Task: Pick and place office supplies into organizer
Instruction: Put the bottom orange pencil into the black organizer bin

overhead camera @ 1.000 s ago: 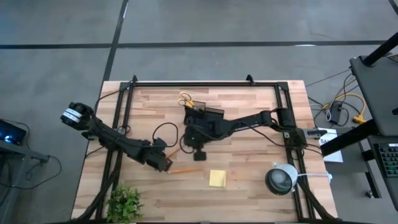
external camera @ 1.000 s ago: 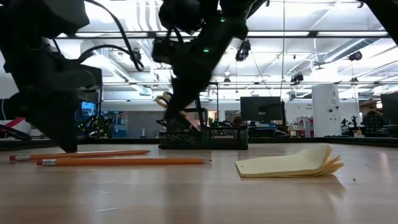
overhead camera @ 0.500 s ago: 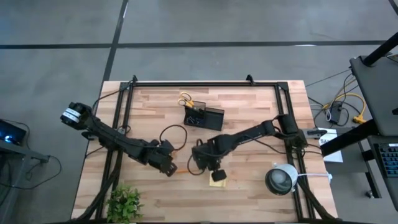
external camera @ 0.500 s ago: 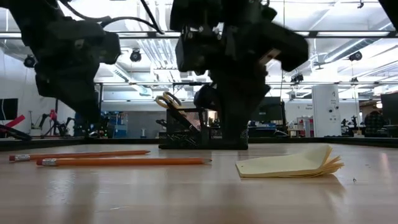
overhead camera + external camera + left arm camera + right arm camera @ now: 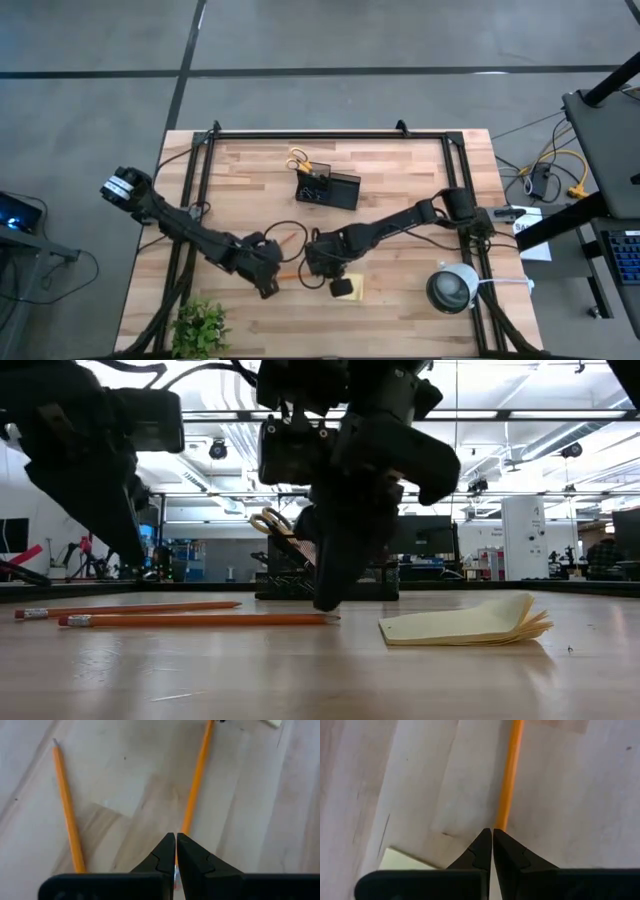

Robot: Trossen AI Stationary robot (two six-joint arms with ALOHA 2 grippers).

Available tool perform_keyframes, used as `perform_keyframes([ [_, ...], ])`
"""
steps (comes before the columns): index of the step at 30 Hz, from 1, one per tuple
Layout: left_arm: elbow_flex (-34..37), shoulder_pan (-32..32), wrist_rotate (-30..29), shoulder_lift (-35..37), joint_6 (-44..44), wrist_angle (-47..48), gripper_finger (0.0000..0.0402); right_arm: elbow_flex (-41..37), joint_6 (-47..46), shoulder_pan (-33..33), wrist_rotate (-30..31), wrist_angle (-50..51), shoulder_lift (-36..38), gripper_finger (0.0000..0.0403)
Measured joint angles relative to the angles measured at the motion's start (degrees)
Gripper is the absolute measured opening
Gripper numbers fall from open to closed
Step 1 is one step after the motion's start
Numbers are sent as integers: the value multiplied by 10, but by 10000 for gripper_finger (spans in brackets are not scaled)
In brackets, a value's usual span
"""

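Two orange pencils lie flat on the table, one level (image 5: 298, 275) and one slanting (image 5: 288, 241). A yellow sticky-note pad (image 5: 465, 625) lies beside them, partly under my right arm in the high view. The black organizer (image 5: 330, 188) stands farther back and holds yellow-handled scissors (image 5: 298, 157). My right gripper (image 5: 492, 831) is shut, low over the table (image 5: 325, 603), at the level pencil's end (image 5: 507, 790) nearest the pad. My left gripper (image 5: 176, 837) is shut and raised off the table (image 5: 128, 560), above that pencil's other end (image 5: 192, 795). My right gripper's shut fingertips (image 5: 325, 603) stand slanting down at the level pencil's end (image 5: 501, 822) beside the pad. I cannot tell whether they touch the pencil or the table.
A small green plant (image 5: 200, 325) stands at the near left corner. A round white-grey device (image 5: 452, 288) sits at the near right. Black frame rails (image 5: 330, 134) run along the table's far, left and right sides. Bare wood lies between the pencils and the organizer.
My right gripper has left the organizer, gone toward the table's near edge and come down at the level pencil's end by the pad. My left gripper has risen off the table and drifted toward the near edge. The pencils and pad have stayed where they were.
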State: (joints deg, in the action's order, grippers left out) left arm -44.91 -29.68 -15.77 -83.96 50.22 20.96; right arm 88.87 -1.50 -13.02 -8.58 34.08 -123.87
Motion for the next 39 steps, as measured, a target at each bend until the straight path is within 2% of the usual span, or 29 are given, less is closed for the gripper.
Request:
perform_keyframes([
  [16, 2, -8, -1, 0, 3, 2, 2, -14, 10, -1, 25, -1, 1, 9],
  [22, 2, -7, -1, 0, 3, 4, 2, -14, 7, -1, 27, 6, 23, 9],
  [27, 2, -7, -1, 0, 3, 6, 2, -14, 19, 0, 58, 9, 26, 9],
  [39, 3, -7, -1, 0, 4, 5, 2, -19, 28, 1, 57, 3, 7, 9],
])
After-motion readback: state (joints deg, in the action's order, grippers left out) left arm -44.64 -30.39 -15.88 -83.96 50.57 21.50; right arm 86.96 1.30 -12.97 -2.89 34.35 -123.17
